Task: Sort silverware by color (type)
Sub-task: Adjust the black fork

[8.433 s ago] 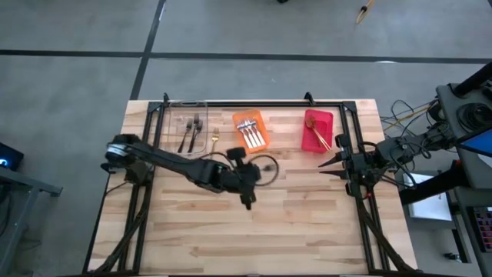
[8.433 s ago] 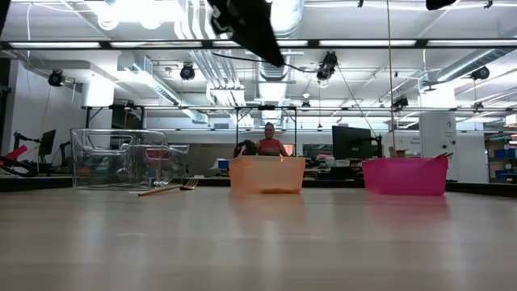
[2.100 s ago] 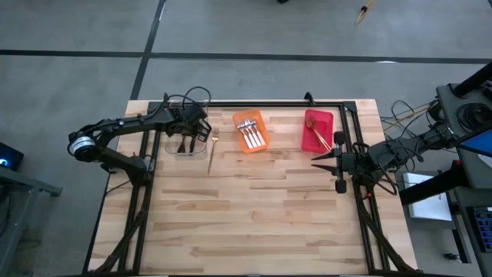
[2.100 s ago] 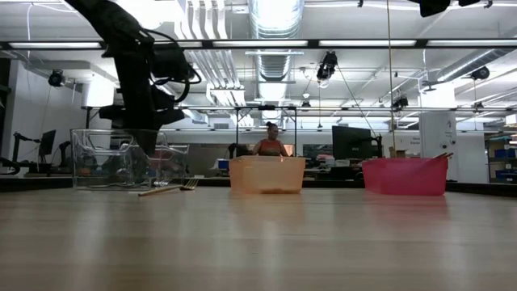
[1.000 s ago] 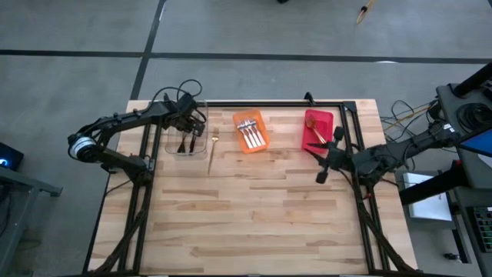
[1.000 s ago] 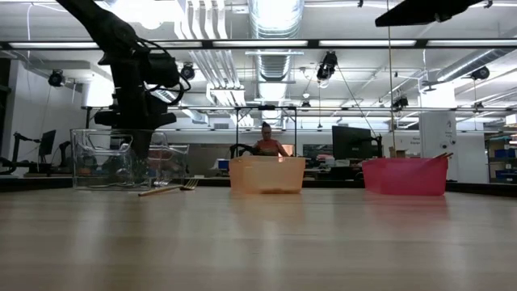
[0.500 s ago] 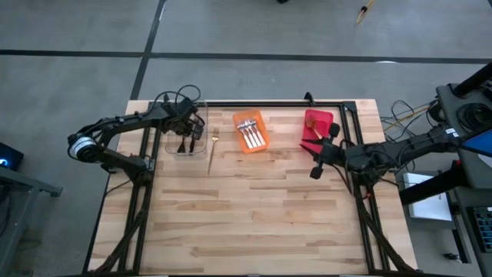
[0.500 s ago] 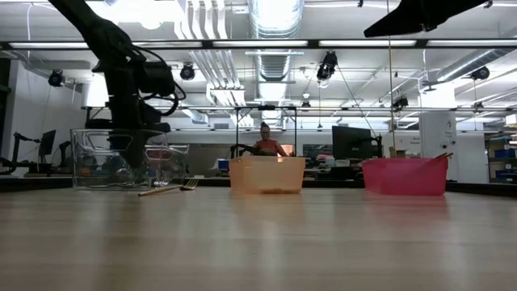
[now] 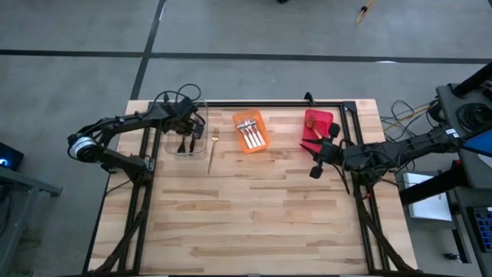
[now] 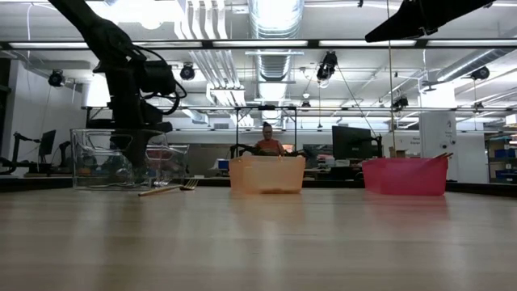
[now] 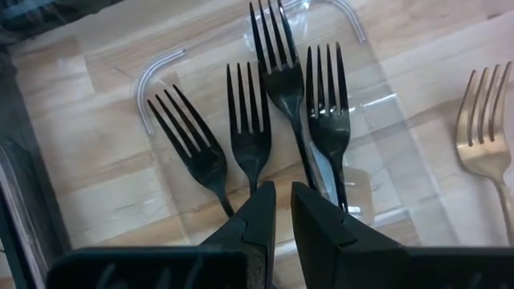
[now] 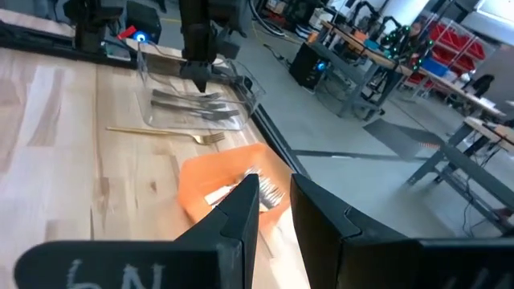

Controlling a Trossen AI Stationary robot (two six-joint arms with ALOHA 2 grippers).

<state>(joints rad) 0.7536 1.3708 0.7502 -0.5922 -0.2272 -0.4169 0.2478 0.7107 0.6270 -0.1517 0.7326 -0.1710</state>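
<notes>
Table: my wooden table, workshop room behind.
Clear bin: four dark forks lie inside.
My left gripper: above that bin, fingers nearly together, holding nothing.
Gold fork: on the wood beside the clear bin.
Orange bin: white-handled forks.
My right gripper: near the red bin, fingers narrowly apart, empty.

Three bins on a wooden table
Orange bin mid-row; clear bin on one side, red bin on the other; person beyond the table
</notes>
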